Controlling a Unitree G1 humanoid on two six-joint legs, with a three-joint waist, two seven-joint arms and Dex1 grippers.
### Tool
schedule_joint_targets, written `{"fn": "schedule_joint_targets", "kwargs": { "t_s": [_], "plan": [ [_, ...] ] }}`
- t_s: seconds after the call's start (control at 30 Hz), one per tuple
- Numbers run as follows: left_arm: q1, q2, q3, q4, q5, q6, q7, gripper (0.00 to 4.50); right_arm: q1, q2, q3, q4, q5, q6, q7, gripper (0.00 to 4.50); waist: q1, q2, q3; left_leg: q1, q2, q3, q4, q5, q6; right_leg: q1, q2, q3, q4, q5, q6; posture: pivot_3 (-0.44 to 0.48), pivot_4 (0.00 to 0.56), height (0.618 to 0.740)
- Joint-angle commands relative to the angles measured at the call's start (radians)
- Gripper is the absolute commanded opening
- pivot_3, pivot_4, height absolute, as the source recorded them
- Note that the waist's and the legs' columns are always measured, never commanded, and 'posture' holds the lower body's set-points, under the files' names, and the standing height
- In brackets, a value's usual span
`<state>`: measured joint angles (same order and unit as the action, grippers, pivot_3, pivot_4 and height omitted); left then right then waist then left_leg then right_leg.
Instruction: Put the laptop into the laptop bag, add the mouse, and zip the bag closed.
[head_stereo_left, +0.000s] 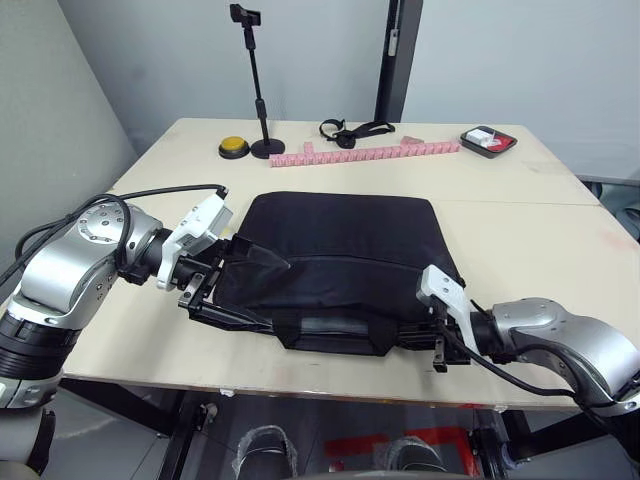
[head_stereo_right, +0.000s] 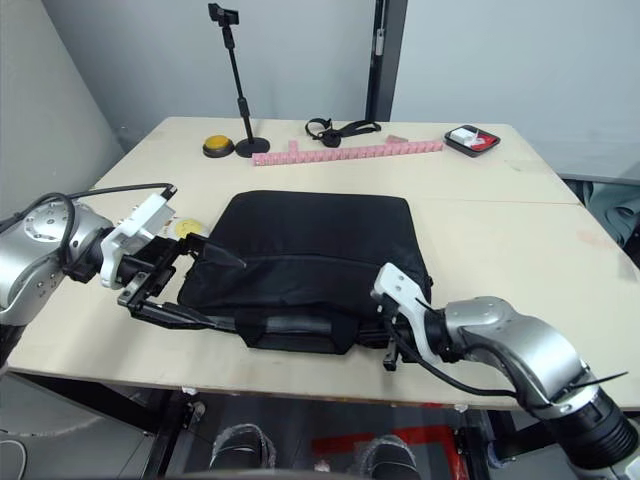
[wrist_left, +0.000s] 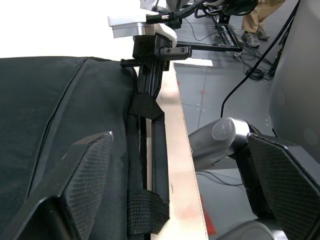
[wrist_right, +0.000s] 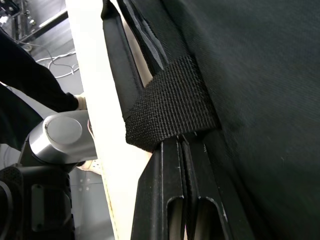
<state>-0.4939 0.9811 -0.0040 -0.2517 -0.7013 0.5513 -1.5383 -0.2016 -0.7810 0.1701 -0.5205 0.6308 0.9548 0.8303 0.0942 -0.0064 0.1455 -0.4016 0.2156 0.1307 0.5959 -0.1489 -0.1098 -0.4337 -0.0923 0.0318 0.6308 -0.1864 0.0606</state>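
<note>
Between both grippers — laptop bag (head_stereo_left: 340, 255)

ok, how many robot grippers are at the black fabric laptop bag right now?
2. The left gripper is at the black fabric laptop bag's near-left corner; the right gripper is at its near-right corner, beside the strap handles.

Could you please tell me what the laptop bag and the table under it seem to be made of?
The laptop bag looks like soft matte black woven fabric, with coarser webbing straps. The table appears to be pale wood or laminate board, smooth with a layered-looking edge.
</note>
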Motion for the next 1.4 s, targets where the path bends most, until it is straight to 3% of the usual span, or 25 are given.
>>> {"fn": "schedule_joint_targets", "kwargs": {
  "t_s": [0.03, 0.27, 0.47, 0.73, 0.93, 1.13, 1.4],
  "plan": [
    [-0.003, 0.008, 0.018, -0.012, 0.0, -0.011, -0.009, 4.5, -0.031, 0.019, -0.025, -0.041, 0.048, 0.017, 0.004, 0.07, -0.001, 0.0, 0.0, 0.0, 0.0, 0.0, 0.0, 0.0, 0.0, 0.0, 0.0, 0.0, 0.0, 0.0, 0.0, 0.0, 0.15, 0.739],
    [0.001, 0.015, 0.032, 0.01, 0.007, -0.011, 0.002, 4.5, -0.124, 0.077, -0.116, -0.045, 0.219, 0.057, 0.018, 0.07, -0.001, 0.0, 0.0, 0.0, 0.0, 0.0, 0.0, 0.0, 0.0, 0.0, 0.0, 0.0, 0.001, 0.0, 0.0, 0.0, 0.15, 0.739],
    [0.02, 0.005, 0.036, 0.004, 0.004, -0.011, 0.021, 4.5, -0.261, 0.138, -0.046, 0.058, 0.177, 0.05, 0.005, 0.07, -0.002, 0.0, 0.0, 0.001, 0.0, 0.0, 0.0, 0.001, -0.001, 0.0, 0.0, 0.0, 0.002, 0.0, 0.0, 0.0, 0.15, 0.739],
    [0.046, 0.022, 0.09, 0.007, -0.008, 0.002, 0.063, 4.5, -0.384, 0.185, 0.123, 0.232, -0.023, -0.044, 0.025, 0.07, -0.003, 0.0, 0.0, 0.0, 0.0, 0.0, 0.0, 0.001, -0.002, -0.001, 0.0, 0.0, 0.002, 0.0, 0.0, 0.0, 0.15, 0.739],
    [0.081, 0.059, 0.14, 0.001, -0.029, 0.04, 0.067, 4.5, -0.444, 0.231, 0.128, 0.282, -0.044, -0.074, 0.069, 0.07, -0.003, 0.0, 0.0, 0.0, 0.001, -0.001, -0.001, 0.001, -0.002, -0.001, 0.001, -0.001, 0.001, 0.0, 0.0, 0.0, 0.15, 0.739],
    [0.128, 0.098, 0.159, 0.011, -0.013, 0.043, 0.063, 4.5, -0.541, 0.338, 0.144, 0.493, -0.111, -0.139, 0.097, 0.07, -0.015, 0.0, 0.0, 0.0, 0.001, -0.001, -0.001, 0.001, -0.003, -0.001, 0.001, -0.001, 0.003, 0.0, 0.0, 0.0, 0.15, 0.739],
    [0.136, 0.099, 0.174, 0.003, -0.031, 0.062, 0.079, 4.5, -0.599, 0.341, 0.134, 0.591, -0.159, -0.184, 0.171, 0.07, -0.005, 0.0, 0.0, -0.003, 0.001, -0.002, -0.001, 0.001, -0.003, -0.003, 0.001, -0.002, 0.002, 0.0, 0.0, 0.0, 0.15, 0.739]
  ]
}}
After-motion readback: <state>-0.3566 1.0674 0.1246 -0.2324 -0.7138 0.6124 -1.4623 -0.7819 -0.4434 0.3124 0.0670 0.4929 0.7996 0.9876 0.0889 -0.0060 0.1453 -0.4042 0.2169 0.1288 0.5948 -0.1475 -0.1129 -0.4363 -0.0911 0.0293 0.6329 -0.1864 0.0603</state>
